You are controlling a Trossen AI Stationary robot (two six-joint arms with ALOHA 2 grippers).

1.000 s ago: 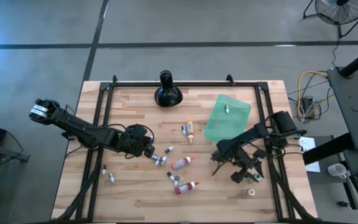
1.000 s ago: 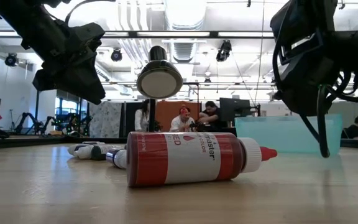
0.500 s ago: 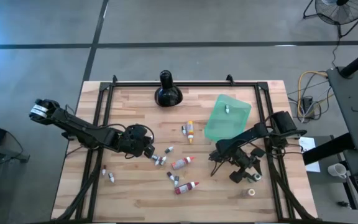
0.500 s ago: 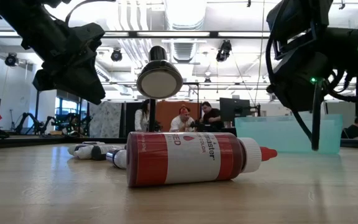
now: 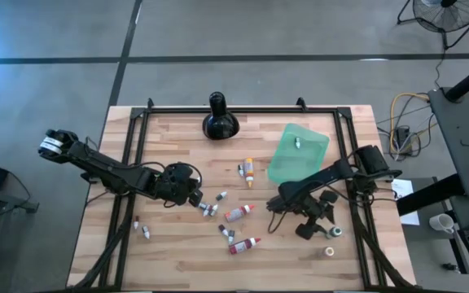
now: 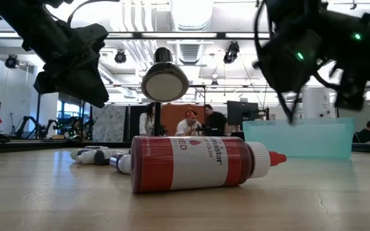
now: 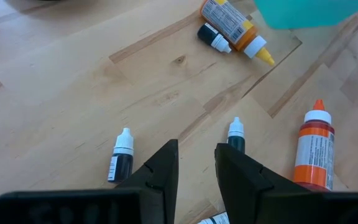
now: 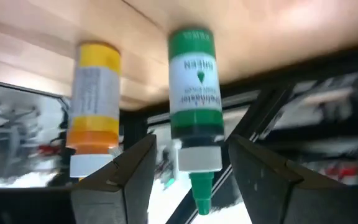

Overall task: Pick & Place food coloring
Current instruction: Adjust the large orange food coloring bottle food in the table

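Food coloring bottles lie scattered on the wooden table: a red one (image 5: 245, 244) (image 6: 198, 163), an orange-red one (image 5: 238, 212) (image 7: 314, 149), an orange one (image 5: 249, 171) and small dark vials (image 5: 208, 209) (image 7: 235, 134). A green bottle (image 8: 194, 106) (image 5: 333, 232) and a yellow one (image 8: 94, 106) (image 5: 329, 251) stand upright on their bases at the near right. My right gripper (image 8: 192, 163) (image 5: 317, 225) is open, one finger on either side of the green bottle's cap with a gap on both sides. My left gripper (image 7: 196, 155) (image 5: 194, 194) hovers at centre left, narrowly open with nothing between its fingers.
A teal plastic bin (image 5: 297, 155) with one small vial (image 5: 297, 143) in it lies at the right rear. A black bulbous long-necked object (image 5: 218, 120) stands at the far edge. Two small vials (image 5: 142, 228) lie near the left rail. People sit in the room beyond the table.
My right arm has moved a little toward the table's left, tipping as it went. The bottles have kept their places, and my left arm has kept still.
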